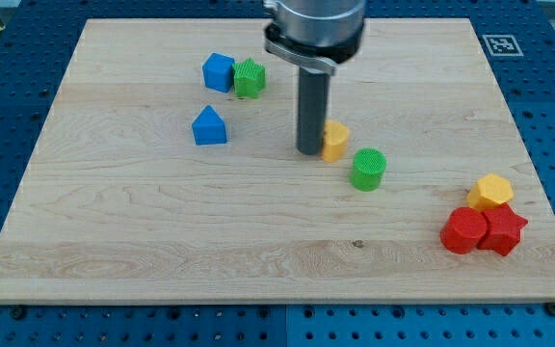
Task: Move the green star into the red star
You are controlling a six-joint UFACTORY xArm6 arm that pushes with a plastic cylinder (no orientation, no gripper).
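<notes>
The green star [250, 78] lies near the view's top, left of centre, touching a blue cube [218, 72] on its left. The red star [504, 231] lies at the lower right, pressed against a red round block [464, 231] on its left. My tip [309, 151] rests on the board at mid-view, touching or almost touching the left side of a small yellow block [335, 141]. The tip is below and to the right of the green star, and far to the left of the red star.
A blue house-shaped block [208, 126] lies below the blue cube. A green round block [367, 169] lies right of and below the yellow block. A yellow hexagon [490, 192] sits just above the two red blocks. The wooden board's right edge [547, 193] is near them.
</notes>
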